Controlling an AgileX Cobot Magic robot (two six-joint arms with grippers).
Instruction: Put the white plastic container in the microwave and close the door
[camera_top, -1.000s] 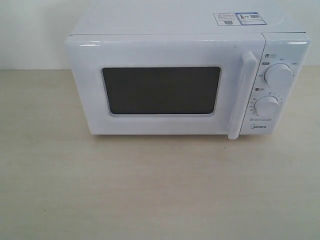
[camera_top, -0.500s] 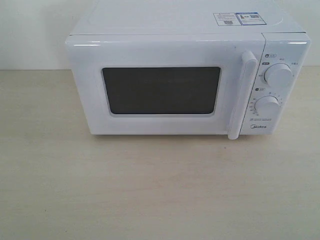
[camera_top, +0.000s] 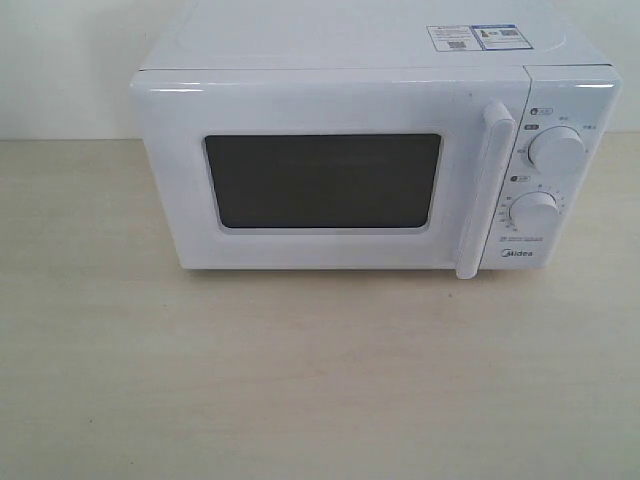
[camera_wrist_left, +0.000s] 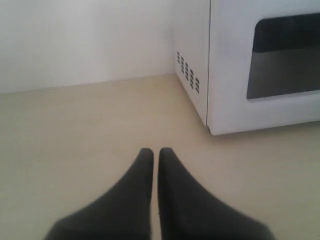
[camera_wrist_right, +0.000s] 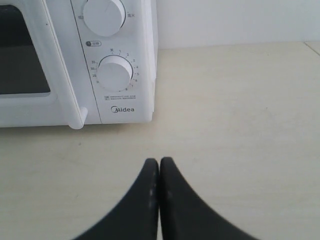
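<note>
The white Midea microwave (camera_top: 375, 165) stands at the back of the table, its door (camera_top: 330, 175) shut, with the dark window (camera_top: 322, 181) and the vertical bar handle (camera_top: 480, 190) facing me. The white plastic container is not visible in any view; the window shows only darkness. My left gripper (camera_wrist_left: 155, 151) is shut with nothing in it, low over the table off the microwave's (camera_wrist_left: 260, 65) left front corner. My right gripper (camera_wrist_right: 159, 161) is shut and empty, in front of the dial panel (camera_wrist_right: 115, 72). Neither gripper shows in the exterior view.
The pale wooden table (camera_top: 300, 380) stretches in front of the microwave. A white wall (camera_top: 60, 60) rises behind it. Vent slots (camera_wrist_left: 188, 73) mark the microwave's left side. Stickers (camera_top: 475, 37) lie on its top.
</note>
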